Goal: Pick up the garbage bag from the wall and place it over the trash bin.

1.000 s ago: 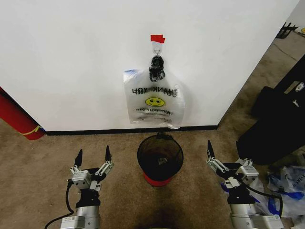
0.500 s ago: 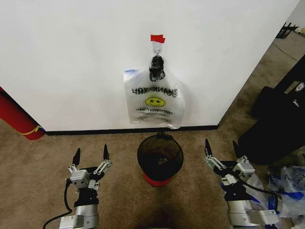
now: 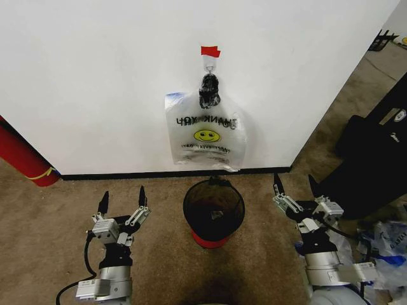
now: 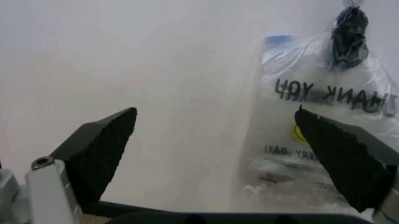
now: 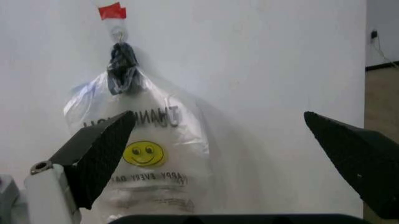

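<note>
The garbage bag (image 3: 205,136) hangs by its bunched handles from a small hook under a red tape patch on the white wall (image 3: 95,76); it is translucent with black lettering and a yellow smiley. The bag also appears in the left wrist view (image 4: 324,140) and the right wrist view (image 5: 146,158). Directly below it on the carpet stands the trash bin (image 3: 213,211), black mesh with a red base. My left gripper (image 3: 123,203) is open, low and left of the bin. My right gripper (image 3: 294,185) is open, low and right of the bin. Both hold nothing.
A large red cylinder with a yellow band (image 3: 22,159) leans at the far left by the wall. Black cases (image 3: 375,152) and loose plastic bags (image 3: 381,244) crowd the right side. A black baseboard (image 3: 159,173) runs along the wall's foot. Brown carpet lies between my arms and the wall.
Both grippers have crept slightly forward toward the wall, the right one a little higher. The bag and bin have not moved.
</note>
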### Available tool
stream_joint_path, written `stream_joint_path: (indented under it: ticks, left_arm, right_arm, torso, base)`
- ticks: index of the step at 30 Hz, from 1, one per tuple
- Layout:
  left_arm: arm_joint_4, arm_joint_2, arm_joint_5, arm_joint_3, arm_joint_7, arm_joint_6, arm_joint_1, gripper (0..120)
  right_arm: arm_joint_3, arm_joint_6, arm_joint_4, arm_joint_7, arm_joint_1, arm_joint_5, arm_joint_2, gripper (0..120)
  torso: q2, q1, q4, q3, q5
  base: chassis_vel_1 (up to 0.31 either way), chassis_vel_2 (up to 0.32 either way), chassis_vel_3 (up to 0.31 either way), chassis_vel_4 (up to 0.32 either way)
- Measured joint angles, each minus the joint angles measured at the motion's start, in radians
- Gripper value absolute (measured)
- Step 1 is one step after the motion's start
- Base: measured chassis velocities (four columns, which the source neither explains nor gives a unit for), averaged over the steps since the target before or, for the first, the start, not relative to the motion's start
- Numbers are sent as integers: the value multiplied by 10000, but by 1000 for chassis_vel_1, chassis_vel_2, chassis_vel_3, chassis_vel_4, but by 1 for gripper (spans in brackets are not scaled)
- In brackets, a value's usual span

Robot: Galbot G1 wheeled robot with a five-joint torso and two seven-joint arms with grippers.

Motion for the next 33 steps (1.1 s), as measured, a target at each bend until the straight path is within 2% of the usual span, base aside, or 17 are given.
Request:
stream_joint_path:
  ticks: [3,10,19,24,29,31,33]
  left_arm:
    - [24,86,334,-93,0,-159,-58,100]
    - [-70,-26,369,-117,4,-376,158,100]
    - [-25,-51,145,-36,8,-235,-8,100]
    - [-21,-36,150,-47,8,-235,-14,100]
    - [-60,-2,231,-18,8,-231,-12,100]
    - [-59,30,311,8,10,-244,65,100]
    - [-110,-31,392,-4,9,-295,231,100]
  right_arm:
    - [-133,-86,-519,-13,725,20,-378,100]
    - [-331,-275,-1074,-78,1422,335,-393,100]
    - [-394,-372,-1231,-263,1551,293,-191,100]
    - [-408,-358,-1311,-299,1546,354,-347,100]
    - [-684,-873,-1585,-459,2661,1885,-1086,100]
    - [-927,-1116,-1901,-612,3485,2820,-1354,100]
    - [-1308,-1274,-2316,-748,4347,3511,-1549,100]
  torso:
    - [0,0,0,0,0]
    - [0,0,2,0,0]
    - [0,0,0,0,-1]
    - [0,0,-2,0,1]
    - [0,0,4,0,0]
    - [0,0,-4,0,0]
    - [0,0,1,1,1]
  base:
    - [0,0,0,0]
    - [0,0,0,0]
    - [0,0,0,0]
    - [0,0,0,0]
    - [0,0,0,0]
    - [0,0,0,0]
    - [0,0,0,0]
